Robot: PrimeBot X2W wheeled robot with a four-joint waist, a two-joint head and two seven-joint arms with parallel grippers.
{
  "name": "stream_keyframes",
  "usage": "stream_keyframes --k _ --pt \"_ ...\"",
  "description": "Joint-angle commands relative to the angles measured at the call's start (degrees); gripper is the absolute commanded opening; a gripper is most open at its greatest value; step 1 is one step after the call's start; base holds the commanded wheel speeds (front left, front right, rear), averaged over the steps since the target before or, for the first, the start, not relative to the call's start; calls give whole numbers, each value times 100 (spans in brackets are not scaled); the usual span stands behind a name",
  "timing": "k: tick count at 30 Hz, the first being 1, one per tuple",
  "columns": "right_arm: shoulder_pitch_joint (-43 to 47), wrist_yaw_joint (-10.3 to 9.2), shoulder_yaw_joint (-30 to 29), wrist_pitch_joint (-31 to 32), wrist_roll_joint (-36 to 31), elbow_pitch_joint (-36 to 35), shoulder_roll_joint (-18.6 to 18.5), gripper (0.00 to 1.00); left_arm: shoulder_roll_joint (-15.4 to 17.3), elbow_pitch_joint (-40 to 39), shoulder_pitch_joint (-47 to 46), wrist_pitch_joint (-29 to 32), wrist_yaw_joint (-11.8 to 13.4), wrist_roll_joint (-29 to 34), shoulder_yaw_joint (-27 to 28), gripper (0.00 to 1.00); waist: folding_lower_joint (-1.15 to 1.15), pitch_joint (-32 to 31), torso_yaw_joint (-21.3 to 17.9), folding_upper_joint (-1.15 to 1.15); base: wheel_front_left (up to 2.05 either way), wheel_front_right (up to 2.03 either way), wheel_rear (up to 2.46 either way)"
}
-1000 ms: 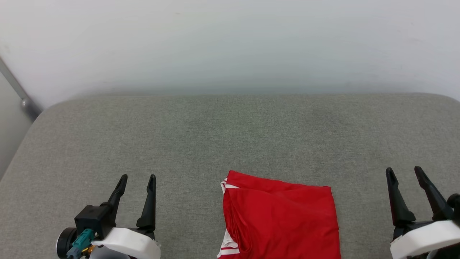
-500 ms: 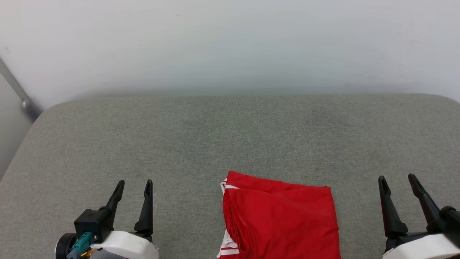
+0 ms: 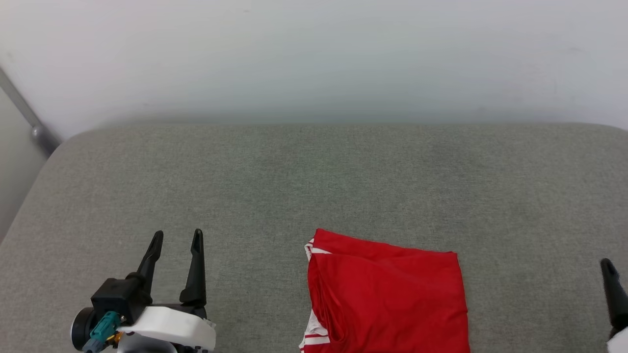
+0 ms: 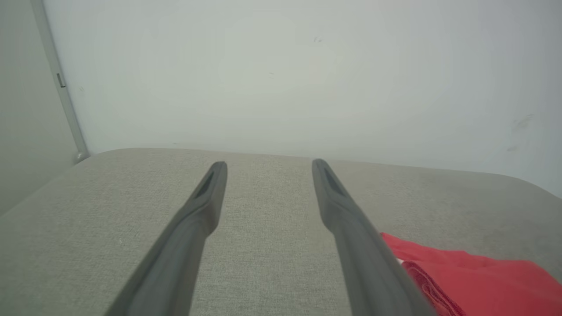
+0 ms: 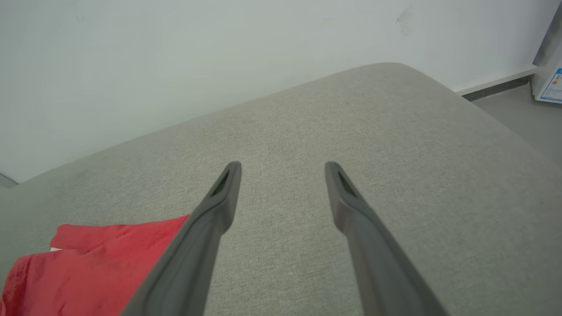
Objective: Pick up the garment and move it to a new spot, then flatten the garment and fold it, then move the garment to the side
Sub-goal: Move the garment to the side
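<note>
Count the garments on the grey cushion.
1. The red garment lies folded on the grey cushion, right of the left gripper. Its near end runs out of the head view, so anything beyond is unseen.

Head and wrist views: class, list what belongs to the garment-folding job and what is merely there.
Job: red garment, folded; left gripper, open; right gripper, open.
Merely there: grey cushion; white wall; metal pole.
</note>
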Motion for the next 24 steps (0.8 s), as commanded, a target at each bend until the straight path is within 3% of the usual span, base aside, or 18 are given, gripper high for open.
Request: stream_keyframes --k 1,8,9,13,16,24 --pt "-233 0 -332 403 299 305 -196 100 -86 -95 23 -38 -50 116 101 100 0 44 88 0 0 0 0" --pt "-730 0 -889 2491 1350 1387 -539 100 -404 -252 -131 -28 -267 410 456 100 0 326 376 0 0 0 0" --pt "-730 0 -889 2491 1350 1387 -539 100 -404 -252 -131 -28 -267 410 456 100 0 326 376 0 0 0 0" --pt "-1058 0 -1166 3710 1640 1697 -299 100 -590 -260 -268 -27 -445 569 599 100 0 599 581 0 0 0 0" --pt "-1335 0 -1228 4545 2144 1811 160 100 -758 -195 -407 -27 -653 700 731 100 0 833 765 0 0 0 0" --pt "-1694 -3 -913 5063 3017 2286 468 100 -1020 -57 -598 -28 -932 934 894 100 0 1098 912 0 0 0 0"
